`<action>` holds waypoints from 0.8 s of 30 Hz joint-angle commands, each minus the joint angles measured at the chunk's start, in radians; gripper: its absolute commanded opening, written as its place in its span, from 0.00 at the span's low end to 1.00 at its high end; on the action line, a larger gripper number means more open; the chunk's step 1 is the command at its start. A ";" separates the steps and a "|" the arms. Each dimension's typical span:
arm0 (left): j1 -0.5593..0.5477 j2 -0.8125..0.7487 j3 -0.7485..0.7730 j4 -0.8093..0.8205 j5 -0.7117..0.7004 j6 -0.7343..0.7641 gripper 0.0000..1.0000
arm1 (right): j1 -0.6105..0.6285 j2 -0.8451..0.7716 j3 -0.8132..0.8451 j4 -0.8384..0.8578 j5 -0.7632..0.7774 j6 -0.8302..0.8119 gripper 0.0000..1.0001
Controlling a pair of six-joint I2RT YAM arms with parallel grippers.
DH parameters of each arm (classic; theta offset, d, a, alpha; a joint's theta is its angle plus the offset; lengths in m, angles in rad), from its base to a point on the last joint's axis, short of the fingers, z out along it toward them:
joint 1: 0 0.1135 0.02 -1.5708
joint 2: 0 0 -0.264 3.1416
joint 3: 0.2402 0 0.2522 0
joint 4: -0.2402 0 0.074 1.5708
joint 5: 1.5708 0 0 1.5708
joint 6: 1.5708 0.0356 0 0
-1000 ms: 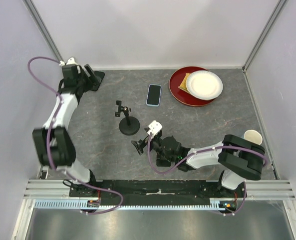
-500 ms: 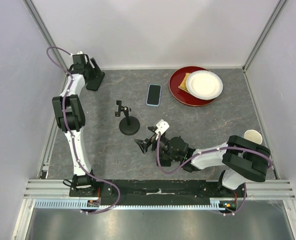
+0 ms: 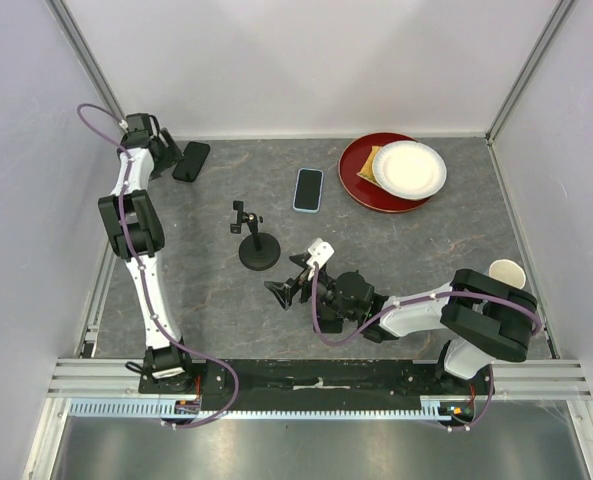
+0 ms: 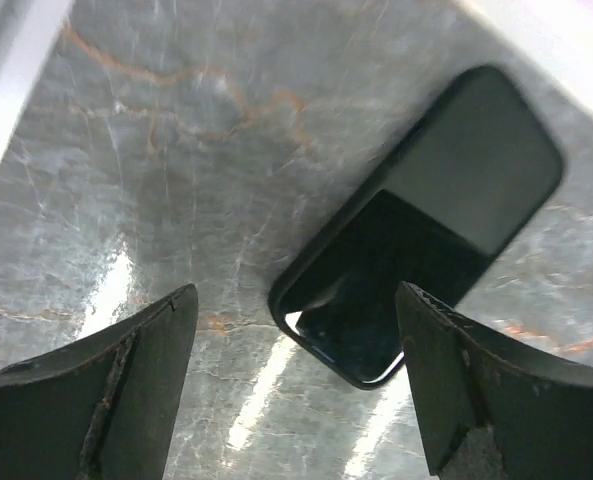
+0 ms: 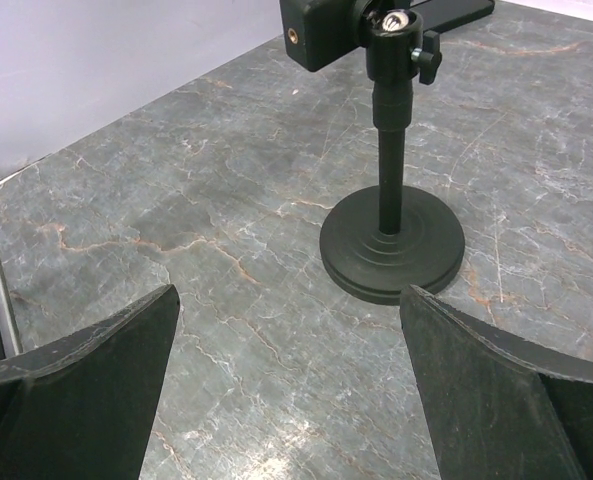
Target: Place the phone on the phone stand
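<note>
Up at the far left corner of the table, the left gripper hangs with its jaws spread wide and nothing clamped between them. In the wrist view its two fingers frame grey stone, and the black phone lies flat just beyond them, its near corner reaching into the gap; whether it touches a finger I cannot tell. From above, that phone sits slantwise just right of the gripper, near the back edge. The right gripper is low over the middle of the table, nearer the front edge, its jaws also fully apart and empty. It points toward the stand, which is upright just beyond it on a round base, with the clamp head at the top of the post partly cut off by the wrist view's upper edge. Beyond the stand, toward the back edge, a blue phone lies flat, well apart from both grippers and not on the stand. Right of it, near the far right corner, a red plate carries a white plate with a tan slice partly under it. A cup stands upright at the right edge, beside the right arm's elbow.
</note>
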 commanded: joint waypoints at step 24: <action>-0.071 -0.217 -0.286 0.137 0.235 0.260 0.77 | 0.000 0.003 0.015 0.035 -0.033 0.022 0.98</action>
